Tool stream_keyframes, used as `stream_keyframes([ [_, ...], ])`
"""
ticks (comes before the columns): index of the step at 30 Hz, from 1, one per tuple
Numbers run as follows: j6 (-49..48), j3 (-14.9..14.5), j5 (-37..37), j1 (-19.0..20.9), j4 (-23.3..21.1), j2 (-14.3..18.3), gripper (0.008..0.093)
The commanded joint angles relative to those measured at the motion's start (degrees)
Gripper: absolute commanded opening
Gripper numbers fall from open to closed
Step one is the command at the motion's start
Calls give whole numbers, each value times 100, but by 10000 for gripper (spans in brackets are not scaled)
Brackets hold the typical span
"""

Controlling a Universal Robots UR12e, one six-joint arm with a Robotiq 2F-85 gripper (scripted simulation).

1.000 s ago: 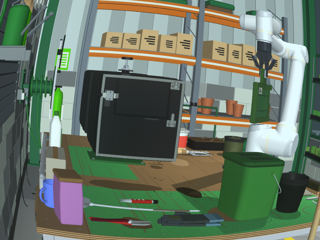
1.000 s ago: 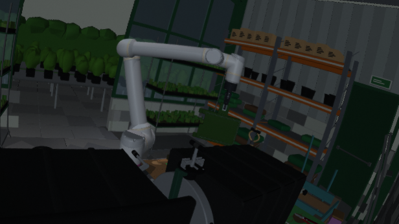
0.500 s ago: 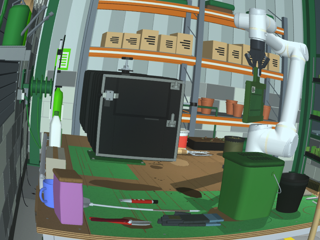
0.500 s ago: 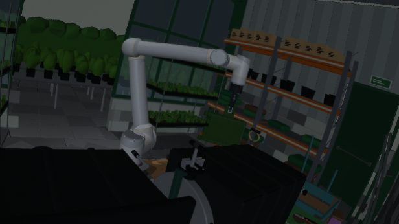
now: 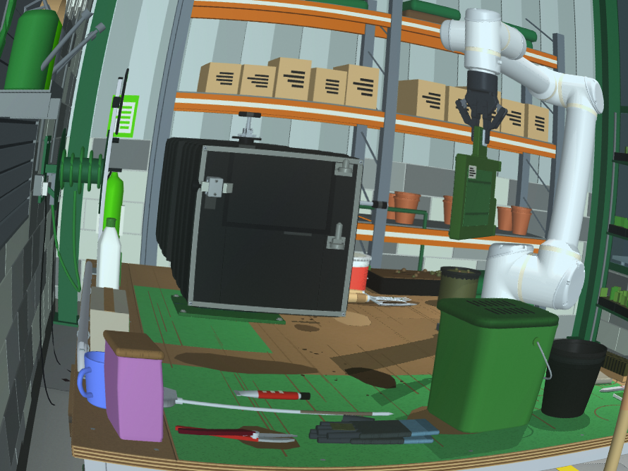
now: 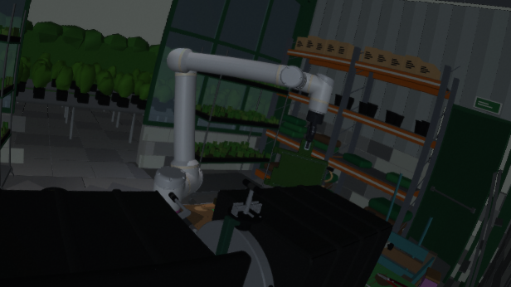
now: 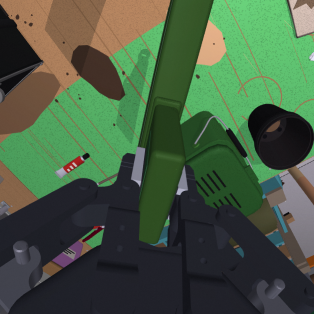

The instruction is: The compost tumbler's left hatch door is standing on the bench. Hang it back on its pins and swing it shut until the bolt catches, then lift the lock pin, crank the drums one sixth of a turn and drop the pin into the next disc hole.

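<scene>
My gripper (image 5: pixel 480 133) (image 6: pixel 307 144) (image 7: pixel 159 178) hangs high above the right part of the bench, pointing down. The green hatch door (image 5: pixel 473 196) (image 6: pixel 296 169) (image 7: pixel 172 96) hangs upright in its closed fingers by the top handle tab, well right of the tumbler, level with its upper half. The black compost tumbler (image 5: pixel 264 223) (image 6: pixel 307 232) stands at the bench's back left, with hinge pins (image 5: pixel 345 167) (image 5: pixel 336 238) on its right frame edge and a latch (image 5: pixel 216 187) on the left. The lock pin (image 5: pixel 249 123) (image 6: pixel 249 199) rises from its top.
A green bin (image 5: pixel 491 362) (image 7: pixel 219 167) and a black pot (image 5: pixel 572 377) (image 7: pixel 279 136) stand on the bench below the door. Shelving with boxes and clay pots (image 5: pixel 406 207) runs behind. A purple block (image 5: pixel 134 393), a blue mug (image 5: pixel 92 379) and hand tools (image 5: pixel 274 405) lie near the front edge.
</scene>
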Motion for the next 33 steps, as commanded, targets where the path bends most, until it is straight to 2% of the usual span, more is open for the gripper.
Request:
stream_keyframes([
  [1, -19, -37, 0, -19, -13, 27, 80],
  [18, -308, -453, 0, -307, -113, 542, 80],
  [33, -392, -607, 0, -390, -137, 719, 80],
])
